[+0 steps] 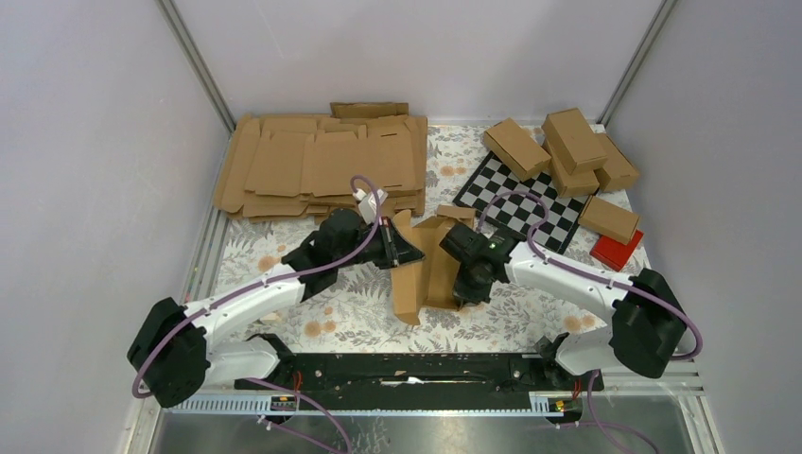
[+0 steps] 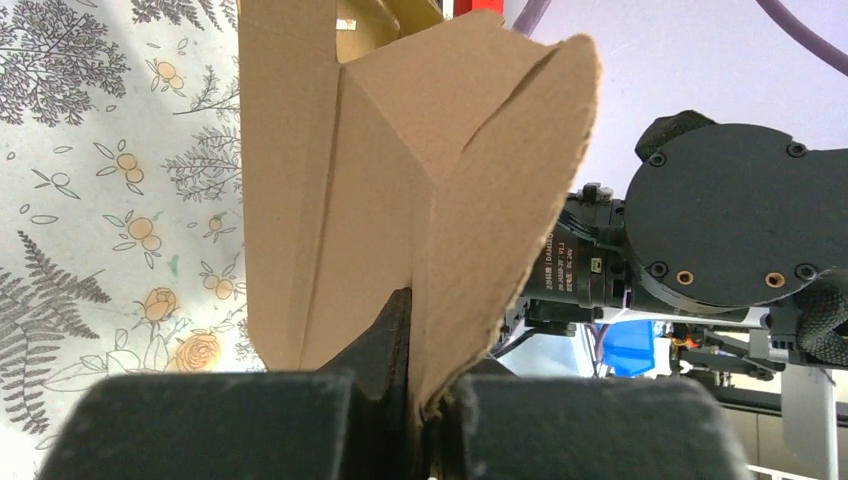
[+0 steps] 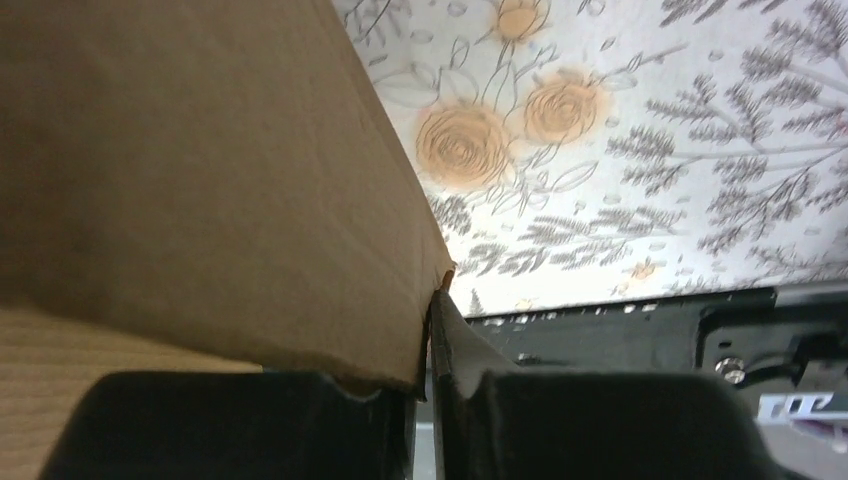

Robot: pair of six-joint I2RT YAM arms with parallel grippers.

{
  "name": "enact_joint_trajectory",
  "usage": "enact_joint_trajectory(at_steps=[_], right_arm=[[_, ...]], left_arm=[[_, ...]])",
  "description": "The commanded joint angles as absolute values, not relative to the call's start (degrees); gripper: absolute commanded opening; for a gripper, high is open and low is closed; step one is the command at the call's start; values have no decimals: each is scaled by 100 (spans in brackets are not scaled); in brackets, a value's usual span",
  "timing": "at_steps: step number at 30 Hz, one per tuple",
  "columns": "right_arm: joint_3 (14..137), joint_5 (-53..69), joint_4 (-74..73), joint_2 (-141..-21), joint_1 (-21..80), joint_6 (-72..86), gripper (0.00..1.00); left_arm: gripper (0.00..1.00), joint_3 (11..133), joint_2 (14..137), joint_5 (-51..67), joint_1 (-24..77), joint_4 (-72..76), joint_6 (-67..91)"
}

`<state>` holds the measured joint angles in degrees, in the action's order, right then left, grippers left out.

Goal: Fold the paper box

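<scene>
The paper box (image 1: 427, 270) is a brown cardboard die-cut sheet, partly folded and held up on edge over the middle of the flowered mat. My left gripper (image 1: 405, 248) is shut on a rounded flap at its left side; in the left wrist view the flap (image 2: 500, 200) runs down between the pinched fingers (image 2: 395, 350). My right gripper (image 1: 465, 284) is shut on the sheet's right edge; in the right wrist view the cardboard (image 3: 200, 180) fills the left and its corner sits against one finger (image 3: 460, 350).
A stack of flat cardboard sheets (image 1: 322, 165) lies at the back left. Several folded brown boxes (image 1: 567, 147) stand at the back right on and beside a checkerboard (image 1: 520, 199). A small red box (image 1: 617, 250) lies at the right edge.
</scene>
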<state>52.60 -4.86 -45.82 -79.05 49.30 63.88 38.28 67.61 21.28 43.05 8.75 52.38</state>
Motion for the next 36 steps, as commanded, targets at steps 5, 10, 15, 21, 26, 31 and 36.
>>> enact_joint_trajectory(at_steps=[5, 10, 15, 21, 26, 31, 36], right_arm=[[6161, 639, -4585, -8198, 5004, 6886, 0], [6194, 948, -4557, -8515, 5008, 6848, 0], [6283, 1236, -4522, -8985, 5009, 6647, 0], [6242, 1036, -4518, -9186, 4894, 6487, 0], [6275, 941, -4505, -9243, 4776, 6334, 41], [6242, 833, -4497, -9212, 4725, 6271, 51], [6236, 788, -4482, -9279, 4681, 6152, 54]], left_arm=[[0, 4060, 6815, 2964, 4392, 137, 5877], [0, 4024, 7071, 2921, 4349, 186, 5771], [0, 4214, 7402, 2777, 4279, 28, 5448], [16, 4306, 7490, 2810, 3934, -241, 5098], [40, 4228, 7329, 3059, 3667, -237, 4984], [53, 4332, 7192, 2865, 3527, -768, 4628], [58, 4395, 7185, 2852, 3447, -1057, 4426]])
